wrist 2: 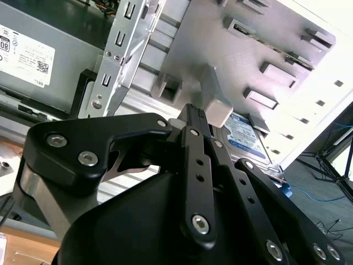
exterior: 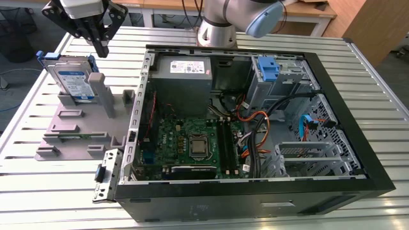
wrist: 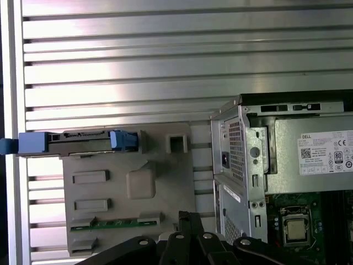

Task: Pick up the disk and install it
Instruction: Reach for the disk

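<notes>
I see the gripper [exterior: 102, 50] up over the exterior view's left side of the table [exterior: 38, 191], pointing down, its two fingers drawn together to a narrow tip with nothing between them. In both wrist views the gripper [wrist 2: 196, 110] [wrist: 187, 216] looks the same: black fingers pressed side by side, holding nothing. The disk [exterior: 72, 79] stands upright on its edge in the grey fixture [exterior: 67, 132], at the end farther from the exterior camera, label facing that camera, blue carrier bracket around it. The tip hangs above the fixture's tall grey post [exterior: 97, 84], just beside the disk's top edge and clear of it. In the first wrist view the disk [wrist: 83, 142] shows edge-on, blue bracket ends sticking out both sides; the second wrist view catches the disk [wrist 2: 245, 135] past the post. The open computer case [exterior: 367, 120] lies to the exterior view's right of the fixture, with the power supply [exterior: 185, 67], blue latch [exterior: 269, 69] and motherboard [exterior: 191, 141] inside. Disk not yet picked up.
</notes>
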Robot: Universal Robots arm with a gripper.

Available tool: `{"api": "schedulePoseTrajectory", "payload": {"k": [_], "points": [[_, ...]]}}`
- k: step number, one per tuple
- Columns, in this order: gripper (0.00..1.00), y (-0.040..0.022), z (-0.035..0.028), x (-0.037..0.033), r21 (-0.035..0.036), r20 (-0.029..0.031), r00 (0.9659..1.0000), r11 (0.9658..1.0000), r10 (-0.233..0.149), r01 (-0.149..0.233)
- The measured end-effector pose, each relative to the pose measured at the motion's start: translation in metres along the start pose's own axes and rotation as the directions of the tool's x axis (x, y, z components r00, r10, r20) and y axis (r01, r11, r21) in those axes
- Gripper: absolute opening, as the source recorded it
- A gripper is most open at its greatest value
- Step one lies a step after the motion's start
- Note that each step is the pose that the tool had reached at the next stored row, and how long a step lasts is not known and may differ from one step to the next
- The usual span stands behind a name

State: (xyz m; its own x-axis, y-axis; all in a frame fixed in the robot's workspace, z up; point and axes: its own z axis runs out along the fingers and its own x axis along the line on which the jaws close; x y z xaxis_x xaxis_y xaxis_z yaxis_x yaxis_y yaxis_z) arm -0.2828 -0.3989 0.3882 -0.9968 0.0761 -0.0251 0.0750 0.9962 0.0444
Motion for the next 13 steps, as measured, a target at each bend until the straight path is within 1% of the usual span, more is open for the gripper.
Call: {"api": "schedulePoseTrajectory", "payload": {"k": [6,13], "points": [[0.11,-0.0008,0.0000,0.0101,0.0000,0.0000,1.0000,1.0000,0.000,0.000],[0.11,-0.0018,0.0001,0.0233,-0.0001,0.0001,1.0000,1.0000,0.000,0.000]]}}
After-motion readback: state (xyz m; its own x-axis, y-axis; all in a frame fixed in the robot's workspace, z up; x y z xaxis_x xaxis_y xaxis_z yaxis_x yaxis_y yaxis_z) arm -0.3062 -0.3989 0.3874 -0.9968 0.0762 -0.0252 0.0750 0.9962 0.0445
